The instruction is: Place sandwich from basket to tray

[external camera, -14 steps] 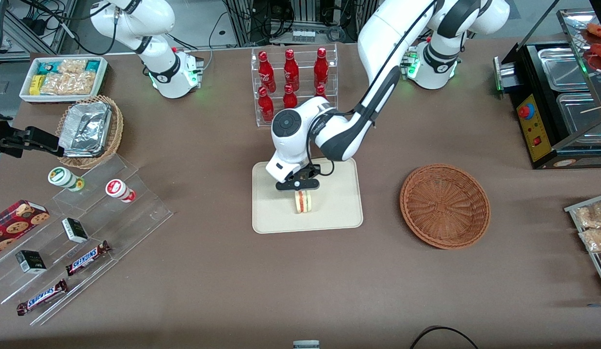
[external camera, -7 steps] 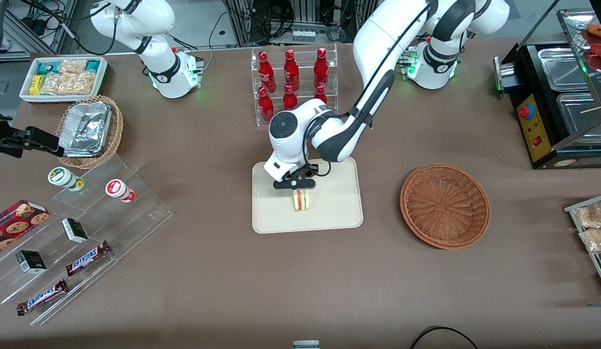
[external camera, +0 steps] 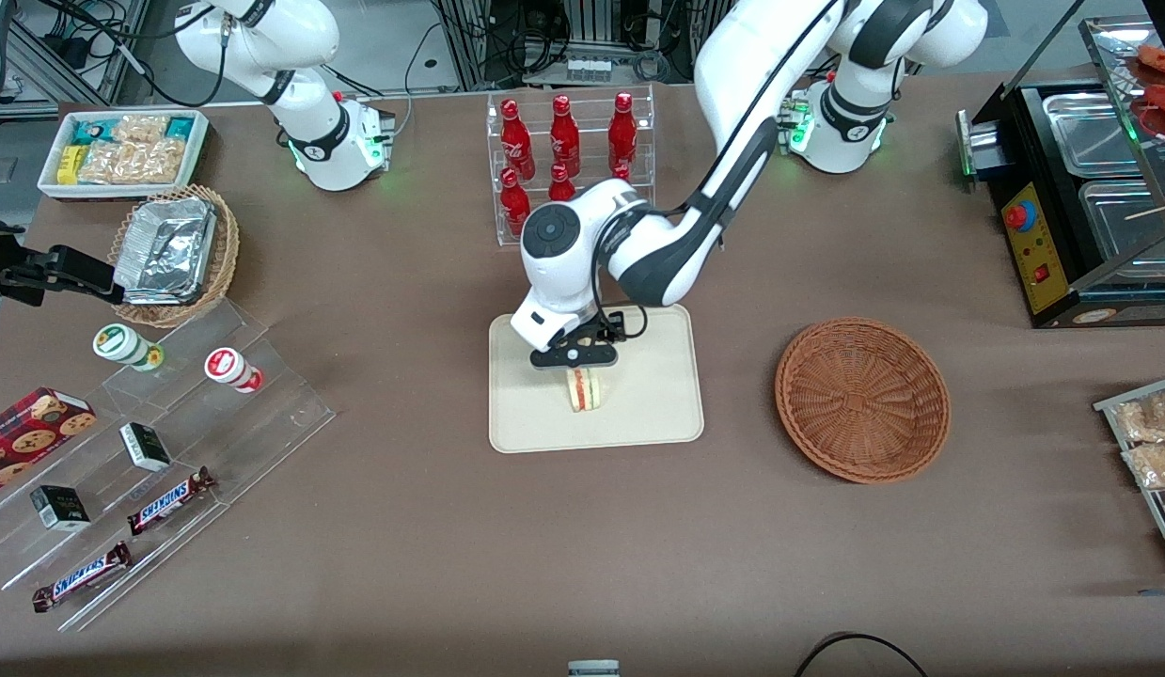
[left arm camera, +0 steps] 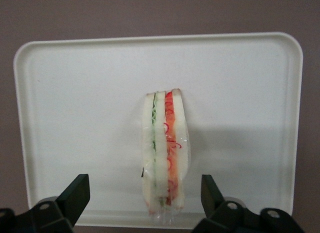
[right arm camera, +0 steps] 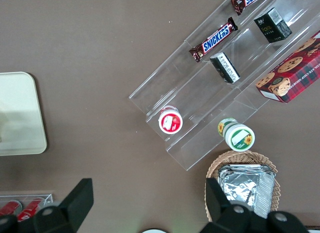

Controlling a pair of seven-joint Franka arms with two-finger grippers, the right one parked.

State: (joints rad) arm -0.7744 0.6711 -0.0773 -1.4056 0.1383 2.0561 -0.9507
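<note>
Sandwich upright mid-tray, end effector spread above it.

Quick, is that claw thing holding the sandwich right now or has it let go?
Left end effector: open, holding nothing, just above the sandwich, which stands on the tray.

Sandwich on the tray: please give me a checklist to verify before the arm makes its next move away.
1. Sandwich rests on the tray, standing on its edge: ok.
2. Gripper is open, fingers apart from the bread on both sides: ok.
3. Sandwich lies inside the tray's rim, not over it: ok.
4. Basket holds nothing: ok.
5. Sandwich will stay upright once the gripper lifts: cannot tell.
</note>
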